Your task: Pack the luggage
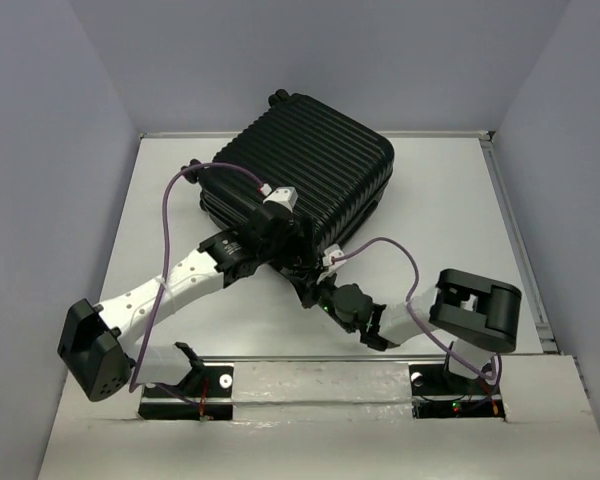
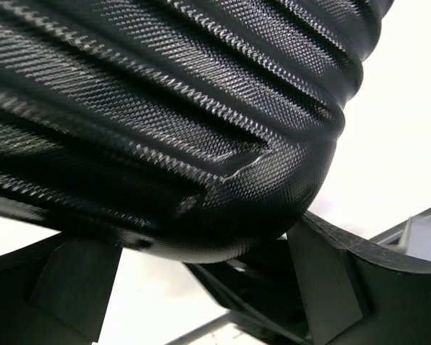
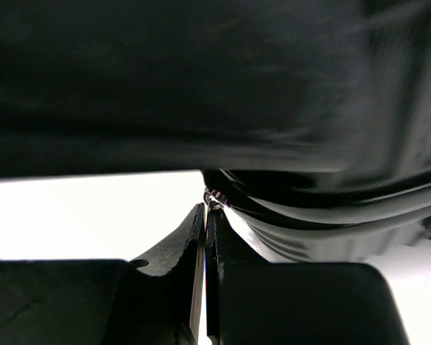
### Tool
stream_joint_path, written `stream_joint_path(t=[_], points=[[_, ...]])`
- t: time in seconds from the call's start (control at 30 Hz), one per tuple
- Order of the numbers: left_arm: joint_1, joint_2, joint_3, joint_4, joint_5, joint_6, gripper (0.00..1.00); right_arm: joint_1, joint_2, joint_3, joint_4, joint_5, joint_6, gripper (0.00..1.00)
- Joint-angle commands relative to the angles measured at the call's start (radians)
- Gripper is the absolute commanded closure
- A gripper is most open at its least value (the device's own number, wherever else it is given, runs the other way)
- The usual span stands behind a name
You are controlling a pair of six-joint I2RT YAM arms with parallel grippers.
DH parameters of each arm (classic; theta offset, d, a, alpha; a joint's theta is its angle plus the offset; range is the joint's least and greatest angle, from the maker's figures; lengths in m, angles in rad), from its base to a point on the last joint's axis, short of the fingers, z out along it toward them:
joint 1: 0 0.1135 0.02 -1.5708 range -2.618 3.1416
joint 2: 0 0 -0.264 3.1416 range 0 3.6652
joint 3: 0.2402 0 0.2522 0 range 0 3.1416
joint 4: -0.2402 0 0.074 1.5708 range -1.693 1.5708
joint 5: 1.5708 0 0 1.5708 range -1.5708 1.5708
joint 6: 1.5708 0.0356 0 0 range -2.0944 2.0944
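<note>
- One piece, the luggage (image 1: 300,175), lies closed, centre-far on the table (image 1: 450,220).
- Left gripper (image 2: 201,277), spread wide, straddles its near corner, likely steadying it.
- Right gripper (image 3: 205,215), pressed together at the seam's metal tab (image 3: 214,195), probably for zipping.

White table (image 1: 440,220) bears luggage (image 1: 320,160), seemingly closed.

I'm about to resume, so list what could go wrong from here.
1. The right gripper is shut with only its tips at a small metal piece on the seam of the luggage; it may slip off.
2. The left gripper is open around the corner, so a pull could slide the luggage.
3. Both grippers crowd that corner and might collide.
</note>
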Motion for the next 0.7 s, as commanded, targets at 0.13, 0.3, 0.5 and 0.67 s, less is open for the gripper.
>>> stream_joint_path(t=[0.13, 0.3, 0.5, 0.67], points=[[0.004, 0.077, 0.257, 0.372, 0.082, 0.035, 0.01, 0.164, 0.15, -0.006, 0.496, 0.029, 0.094, 0.93], [0.18, -0.027, 0.228, 0.284, 0.085, 0.032, 0.01, 0.164, 0.03, -0.085, 0.266, 0.071, 0.158, 0.93], [0.618, -0.106, 0.167, 0.204, 0.333, -0.019, 0.01, 0.164, 0.023, -0.082, 0.204, 0.046, 0.155, 0.93], [0.872, -0.083, 0.109, 0.247, 0.441, -0.06, 0.01, 0.164, 0.006, -0.084, 0.17, 0.04, 0.151, 0.93]])
